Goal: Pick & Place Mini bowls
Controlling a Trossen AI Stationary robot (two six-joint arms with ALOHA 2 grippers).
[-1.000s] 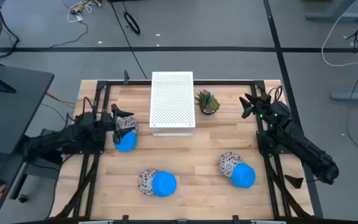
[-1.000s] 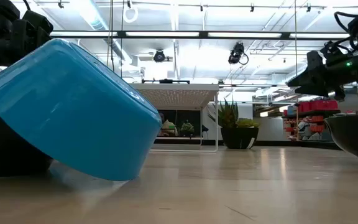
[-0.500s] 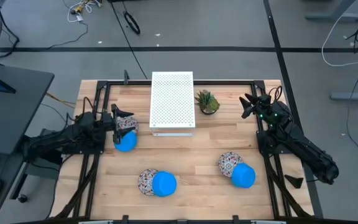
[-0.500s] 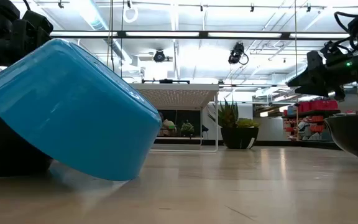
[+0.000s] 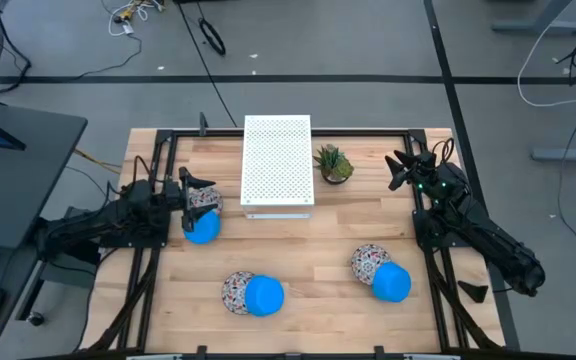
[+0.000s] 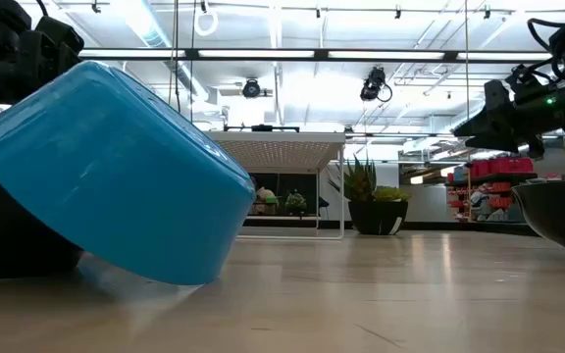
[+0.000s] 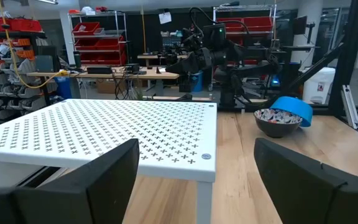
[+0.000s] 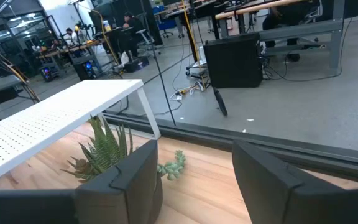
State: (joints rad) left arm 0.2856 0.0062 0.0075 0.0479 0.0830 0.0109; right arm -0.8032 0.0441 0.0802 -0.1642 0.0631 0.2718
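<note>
Six mini bowls [image 5: 201, 228] sit in three pairs before the white box [image 5: 278, 163]; left pincer [image 5: 190, 191], open over the nearest pair, should descend squarely; right pincer [image 5: 398, 170] waits open beside the plant [image 5: 334, 165].

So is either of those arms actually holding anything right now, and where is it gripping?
No, neither holds anything. The left gripper is open above a floral and blue bowl pair, and the right gripper is open near the potted plant.
</note>
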